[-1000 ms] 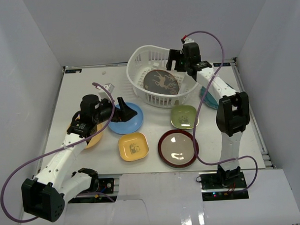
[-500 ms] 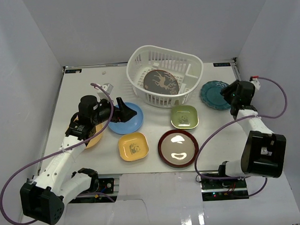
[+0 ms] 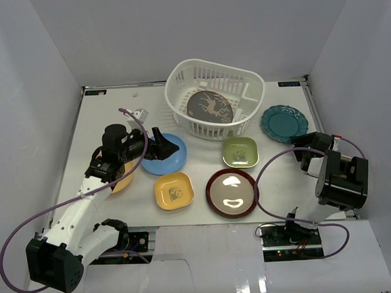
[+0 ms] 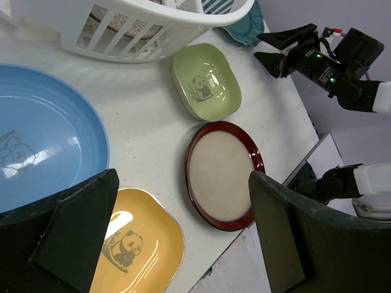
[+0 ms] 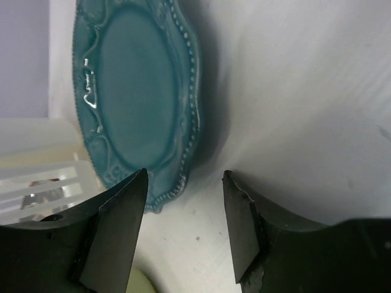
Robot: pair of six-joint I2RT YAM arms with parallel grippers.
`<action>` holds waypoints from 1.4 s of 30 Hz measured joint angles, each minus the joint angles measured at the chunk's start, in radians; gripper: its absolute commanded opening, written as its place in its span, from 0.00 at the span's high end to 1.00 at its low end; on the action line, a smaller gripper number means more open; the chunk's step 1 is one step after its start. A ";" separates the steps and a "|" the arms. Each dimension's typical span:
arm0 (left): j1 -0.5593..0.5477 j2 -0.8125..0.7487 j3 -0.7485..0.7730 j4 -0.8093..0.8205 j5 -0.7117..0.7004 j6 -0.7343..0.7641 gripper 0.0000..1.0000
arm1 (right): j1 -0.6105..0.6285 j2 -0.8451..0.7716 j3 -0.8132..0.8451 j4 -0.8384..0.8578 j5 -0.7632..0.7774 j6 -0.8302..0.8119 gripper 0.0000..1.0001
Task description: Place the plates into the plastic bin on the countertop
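Orange-yellow plate (image 3: 121,182): left of the left hand, mostly hidden under the left arm; only a strip of rim shows
Grey piece (image 3: 141,114): beyond the left hand on the table (image 3: 107,108), too small to tell what it is
Left hand (image 3: 164,145): released, fingers spread wide with nothing between them, poised over the light blue plate (image 3: 159,162); not touching it
Light blue plate, left wrist view: cut off at the frame's left edge
Yellow plate (image 3: 174,190): nearer than the left hand, close to the table's near edge; in the wrist view one finger covers part of it
Plastic bin (image 3: 176,102): beyond and to the right of the left hand, holding the red patterned plate (image 3: 209,107) flat on its base
Maroon-rimmed plate (image 3: 232,193): between the hands, by the near edge, all but touching the green plate
Green plate (image 3: 240,152): between the hands, just in front of the bin
Teal scalloped plate (image 3: 283,123): just beyond the right hand, near the right rail; cropped at the top in the right wrist view
Right hand (image 3: 303,147): closing and empty, fingers apart over bare table, tips just short of the teal rim
Open room: bare table between green plate and right hand, and at the far left corner
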 measured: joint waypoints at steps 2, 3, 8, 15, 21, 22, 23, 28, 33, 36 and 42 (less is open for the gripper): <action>0.000 0.002 0.000 0.000 0.005 0.000 0.02 | 0.000 0.072 -0.001 0.114 -0.037 0.054 0.55; 0.000 0.006 0.000 0.000 0.009 -0.001 0.02 | 0.000 0.114 0.001 0.172 -0.057 0.081 0.61; 0.000 0.018 0.000 0.000 0.013 -0.002 0.02 | 0.000 0.287 0.019 0.381 -0.116 0.241 0.92; 0.000 0.019 0.000 0.000 0.011 -0.002 0.02 | 0.008 0.120 -0.037 0.334 -0.066 0.234 0.92; 0.000 0.016 0.000 0.000 0.003 -0.002 0.02 | 0.008 -0.295 -0.098 0.061 0.016 0.119 0.92; 0.000 0.013 0.000 0.000 0.001 -0.002 0.02 | 0.008 -0.368 -0.097 0.027 0.029 0.097 0.92; 0.000 0.007 0.000 0.000 -0.002 -0.002 0.02 | 0.008 -0.430 -0.090 -0.003 0.039 0.076 0.92; 0.000 -0.030 0.000 0.001 -0.008 -0.002 0.02 | 0.020 -0.598 0.022 -0.096 0.042 -0.016 0.92; 0.000 -0.047 0.000 0.002 -0.009 -0.001 0.02 | 0.173 -0.484 0.240 -0.141 0.010 -0.094 0.92; 0.000 -0.047 0.000 0.002 -0.009 0.001 0.02 | 0.329 -0.313 0.429 -0.186 -0.020 -0.157 0.92; 0.000 -0.047 0.000 0.002 -0.009 0.001 0.02 | 0.537 0.053 0.748 -0.242 -0.140 -0.214 0.92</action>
